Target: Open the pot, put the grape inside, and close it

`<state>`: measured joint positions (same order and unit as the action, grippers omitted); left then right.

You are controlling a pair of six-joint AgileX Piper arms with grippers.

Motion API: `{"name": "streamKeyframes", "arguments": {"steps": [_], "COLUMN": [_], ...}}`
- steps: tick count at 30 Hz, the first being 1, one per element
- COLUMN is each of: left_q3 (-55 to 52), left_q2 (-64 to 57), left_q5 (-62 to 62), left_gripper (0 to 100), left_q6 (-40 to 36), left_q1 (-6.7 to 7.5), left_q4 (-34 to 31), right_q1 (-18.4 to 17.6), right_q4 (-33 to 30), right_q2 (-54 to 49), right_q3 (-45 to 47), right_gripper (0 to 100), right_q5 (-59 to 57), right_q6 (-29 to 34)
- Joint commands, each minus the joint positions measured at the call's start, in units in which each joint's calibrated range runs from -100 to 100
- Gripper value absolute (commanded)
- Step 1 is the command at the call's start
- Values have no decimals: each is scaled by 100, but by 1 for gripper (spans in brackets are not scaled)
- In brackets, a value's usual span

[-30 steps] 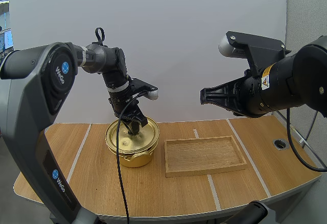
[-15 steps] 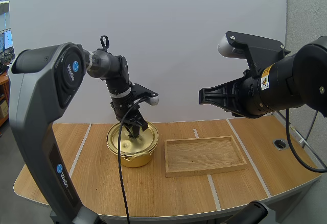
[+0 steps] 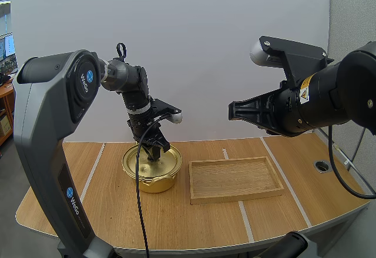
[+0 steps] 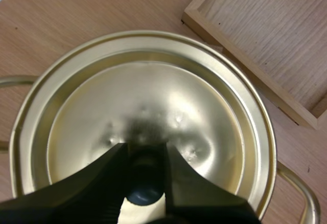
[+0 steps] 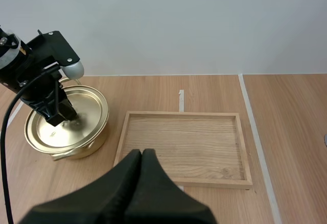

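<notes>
A white wall stands behind a wooden table point(image 3: 176, 217) crossed by pale stripes. On the table stands a gold pot point(image 3: 154, 183) with its lid point(image 3: 136, 161) on. Seen from the high camera, a shallow wooden tray point(image 3: 235, 198) lies just beside the pot at its three o'clock, a narrow gap between them.

The left arm reaches down over the pot, and the left hand point(image 3: 154, 152) is at the middle of the lid. From the left wrist camera, the left hand point(image 4: 144, 150) has its two black fingers point(image 4: 110, 178) clenched on the dark knob point(image 4: 145, 188) at the lid's centre, one on each side and pressing against it. The lid point(image 4: 179, 117) sits level inside the pot's rim, and one looped handle of the pot point(image 4: 301, 193) shows on the side toward the tray point(image 4: 265, 55).

The right hand point(image 3: 232, 111) hangs high above the table, at about one o'clock of the tray and well apart from the pot, pointing toward the left arm. From the right wrist camera its fingers point(image 5: 141, 153) lie pressed together as one dark wedge, clenched on nothing, above the tray's point(image 5: 184, 182) near rim. There the pot point(image 5: 69, 132) is at the tray's nine o'clock, with the left hand point(image 5: 61, 116) on its lid.
</notes>
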<state>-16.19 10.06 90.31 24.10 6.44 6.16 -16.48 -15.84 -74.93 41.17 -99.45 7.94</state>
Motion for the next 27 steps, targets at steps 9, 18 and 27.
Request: {"name": "streamKeyframes", "arguments": {"steps": [9, 18, 27], "left_q3": [-29, 784, 1515], "left_q2": [74, -192, -1476], "left_q5": [447, 969, 969], "left_gripper": [100, 100, 100], "left_q6": [137, -47, -242], "left_q1": [2, 2, 2], "left_q4": [78, 78, 67], "right_q1": [20, 20, 29], "right_q4": [-28, -28, -28], "right_q2": [-68, -68, -68], "right_q3": [6, 6, 6], "right_gripper": [0, 0, 0], "right_q5": [-55, -55, -55], "right_q6": [-45, -45, -45]}}
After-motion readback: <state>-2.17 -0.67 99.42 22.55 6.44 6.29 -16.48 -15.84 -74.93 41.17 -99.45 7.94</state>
